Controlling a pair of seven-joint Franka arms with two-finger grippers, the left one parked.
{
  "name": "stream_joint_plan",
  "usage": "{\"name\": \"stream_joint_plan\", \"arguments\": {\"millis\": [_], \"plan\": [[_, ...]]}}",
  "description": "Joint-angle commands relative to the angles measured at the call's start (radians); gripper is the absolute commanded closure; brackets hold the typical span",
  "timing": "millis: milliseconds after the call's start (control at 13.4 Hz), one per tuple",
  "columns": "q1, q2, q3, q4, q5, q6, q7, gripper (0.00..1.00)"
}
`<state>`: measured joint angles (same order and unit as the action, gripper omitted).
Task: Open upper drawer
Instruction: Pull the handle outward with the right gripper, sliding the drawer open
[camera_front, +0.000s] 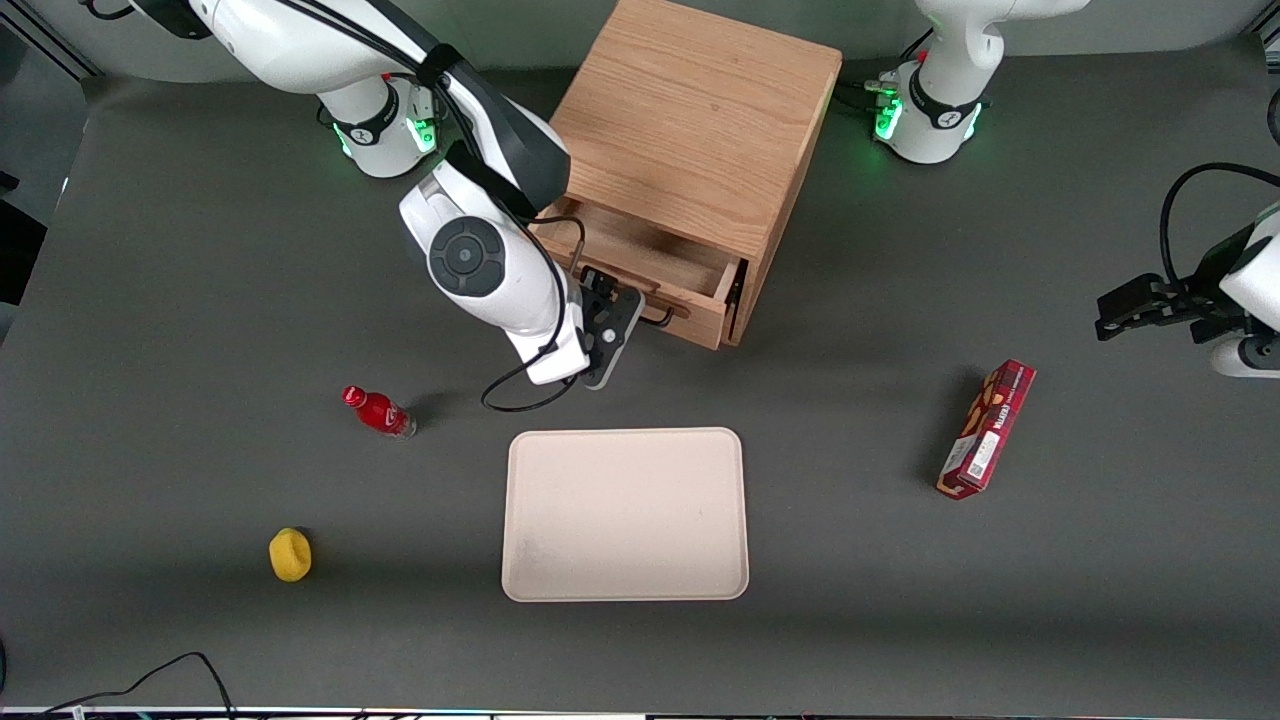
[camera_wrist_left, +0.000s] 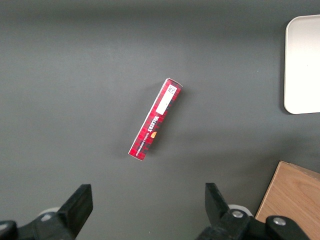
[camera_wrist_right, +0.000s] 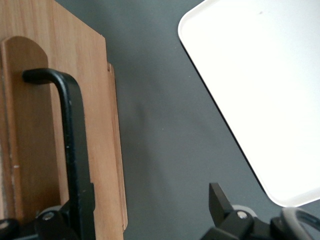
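Note:
The upper drawer (camera_front: 650, 258) of the light-oak cabinet (camera_front: 690, 120) stands pulled partly out, and its shallow wooden box shows. Its front panel (camera_wrist_right: 35, 125) carries a black bar handle (camera_wrist_right: 75, 150), which also shows in the front view (camera_front: 660, 318). My right gripper (camera_front: 622, 312) is at the drawer front, beside the handle. In the right wrist view the gripper (camera_wrist_right: 145, 210) is open, its jaws wide apart. The handle lies against one finger, and the other finger (camera_wrist_right: 220, 202) hangs over bare table. The lower drawer is hidden under the open one.
A cream tray (camera_front: 625, 515) lies on the table nearer the front camera than the cabinet, and shows in the right wrist view (camera_wrist_right: 260, 90). A small red bottle (camera_front: 380, 411) and a yellow object (camera_front: 290, 555) lie toward the working arm's end. A red box (camera_front: 987, 430) lies toward the parked arm's end.

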<state>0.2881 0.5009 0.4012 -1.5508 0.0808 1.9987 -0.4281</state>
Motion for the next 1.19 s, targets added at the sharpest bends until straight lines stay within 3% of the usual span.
{"name": "stream_joint_plan", "arguments": {"millis": [0,149,595,1116], "plan": [[0.016,0.008,-0.060,0.014,0.063,-0.001,-0.050,0.00],[0.011,0.008,-0.070,0.018,0.120,-0.003,-0.070,0.00],[0.020,0.002,-0.131,0.035,0.168,-0.001,-0.069,0.00],[0.022,0.001,-0.179,0.052,0.182,0.011,-0.069,0.00]]}}
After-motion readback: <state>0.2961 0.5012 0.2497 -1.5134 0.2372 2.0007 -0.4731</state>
